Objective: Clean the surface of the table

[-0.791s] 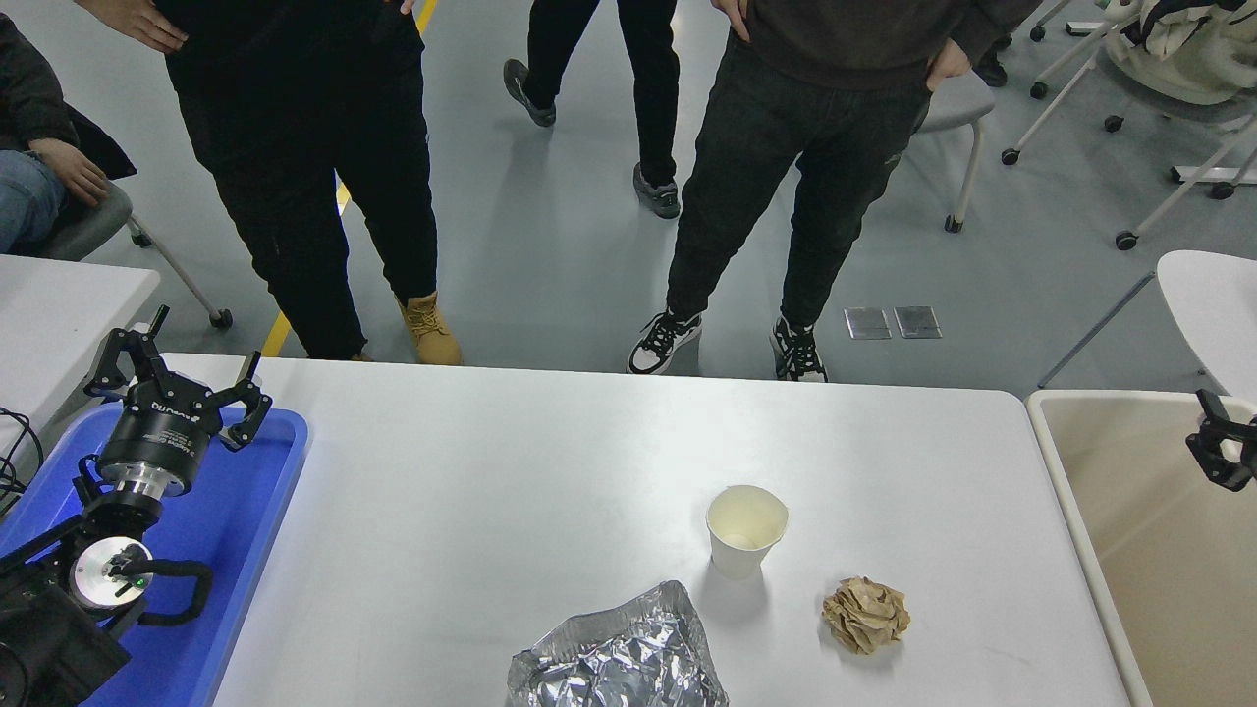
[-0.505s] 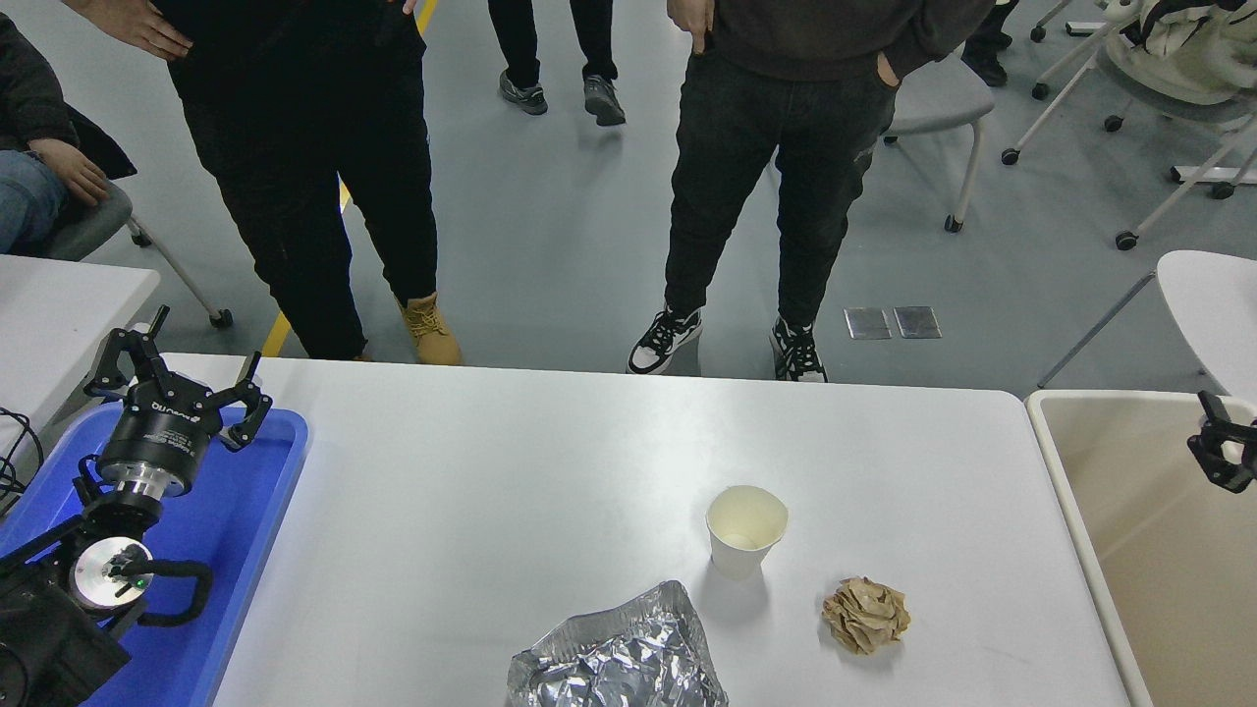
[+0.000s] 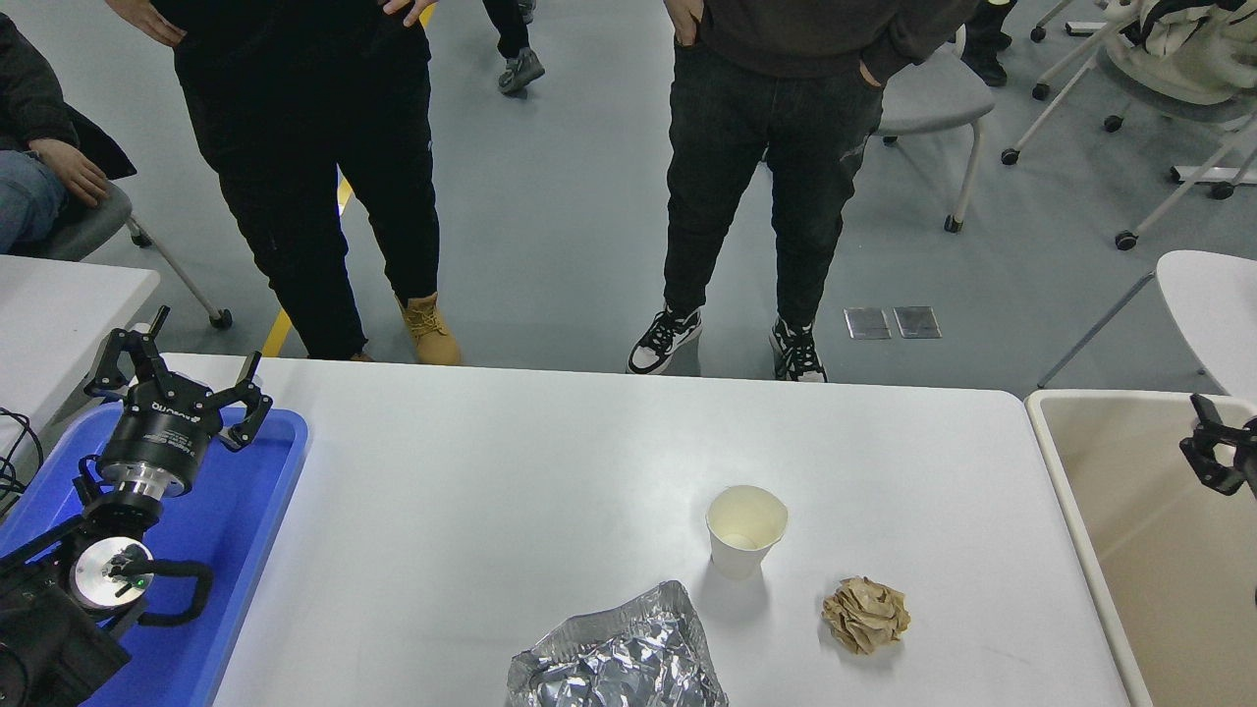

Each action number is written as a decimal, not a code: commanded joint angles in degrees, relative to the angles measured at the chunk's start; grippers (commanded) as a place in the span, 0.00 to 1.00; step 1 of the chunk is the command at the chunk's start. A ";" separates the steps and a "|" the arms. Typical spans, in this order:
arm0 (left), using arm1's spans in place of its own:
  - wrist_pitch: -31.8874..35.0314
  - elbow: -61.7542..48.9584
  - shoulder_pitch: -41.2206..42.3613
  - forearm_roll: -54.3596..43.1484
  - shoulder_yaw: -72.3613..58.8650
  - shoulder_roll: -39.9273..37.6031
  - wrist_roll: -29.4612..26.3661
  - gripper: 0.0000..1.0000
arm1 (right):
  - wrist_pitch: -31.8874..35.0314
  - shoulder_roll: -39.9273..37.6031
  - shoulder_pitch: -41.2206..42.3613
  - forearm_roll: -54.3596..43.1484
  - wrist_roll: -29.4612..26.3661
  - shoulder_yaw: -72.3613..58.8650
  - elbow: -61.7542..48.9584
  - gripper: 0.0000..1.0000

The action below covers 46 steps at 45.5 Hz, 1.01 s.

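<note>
The table surface (image 3: 511, 462) is the wide white top that fills the lower half of the head view. On it stand an upright, empty white paper cup (image 3: 746, 530), a crumpled brown paper ball (image 3: 865, 615) to its right, and a crumpled sheet of silver foil (image 3: 619, 653) at the near edge. My left gripper (image 3: 182, 378) is parked open above the blue tray (image 3: 250, 511) at the left. My right gripper (image 3: 1210, 444) pokes in at the right edge, open and empty, hanging over the beige bin (image 3: 1059, 471) and well away from the litter.
Two people stand close to the table's far edge, and another sits at the upper left. A smaller white table (image 3: 59, 304) lies at the left. Office chairs and a round white table (image 3: 1213, 304) stand at the right.
My right gripper has barely moved over the bin. The standing people shifted their hands and a walker moved off at the top. The litter and left arm are unmoved.
</note>
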 commanded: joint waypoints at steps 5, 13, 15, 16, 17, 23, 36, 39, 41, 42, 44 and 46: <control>0.00 0.00 0.00 -0.01 0.00 0.01 0.00 1.00 | -0.05 -0.16 0.87 0.03 -0.09 0.06 -0.26 0.98; 0.00 0.00 0.00 -0.01 0.00 0.01 0.00 1.00 | 0.13 -0.96 3.16 0.03 -0.18 -0.12 -2.80 0.98; 0.00 0.00 0.00 -0.01 0.00 0.01 0.00 1.00 | 0.13 -0.96 3.95 -0.06 -0.18 -0.20 -4.73 0.98; 0.00 0.00 0.00 -0.01 0.00 0.01 0.00 1.00 | 0.21 -0.96 4.12 -0.06 -0.18 -0.29 -5.09 0.98; 0.00 0.00 0.00 -0.01 0.00 0.01 0.00 1.00 | 0.22 -0.96 4.39 -0.06 -0.18 -0.29 -5.27 0.98; 0.00 0.00 0.00 -0.01 0.00 0.01 0.00 1.00 | 1.44 -1.04 4.83 -0.06 -0.26 -1.96 -4.92 0.98; 0.00 0.00 0.00 -0.01 0.00 0.01 0.00 1.00 | 3.03 -6.22 7.72 -1.20 -0.18 -7.66 -3.69 0.98; 0.00 0.00 0.00 -0.01 0.00 0.01 0.00 1.00 | 4.08 -8.33 10.01 -2.78 -0.18 -13.10 -2.63 0.98; 0.00 0.00 0.00 -0.01 0.00 0.01 0.00 1.00 | 4.70 -9.74 11.59 -4.36 -0.18 -16.97 -2.02 0.98; 0.00 0.00 0.00 -0.01 0.00 0.01 0.00 1.00 | 4.78 -10.35 12.47 -4.98 -0.18 -18.90 -1.75 0.98; 0.00 0.00 0.00 -0.01 0.00 0.01 0.00 1.00 | 4.96 -11.41 14.05 -6.38 -0.18 -22.51 -1.32 0.98; 0.00 0.00 0.00 -0.01 0.00 0.01 0.00 1.00 | 5.22 -12.12 15.72 -8.40 -0.18 -26.03 -0.61 0.98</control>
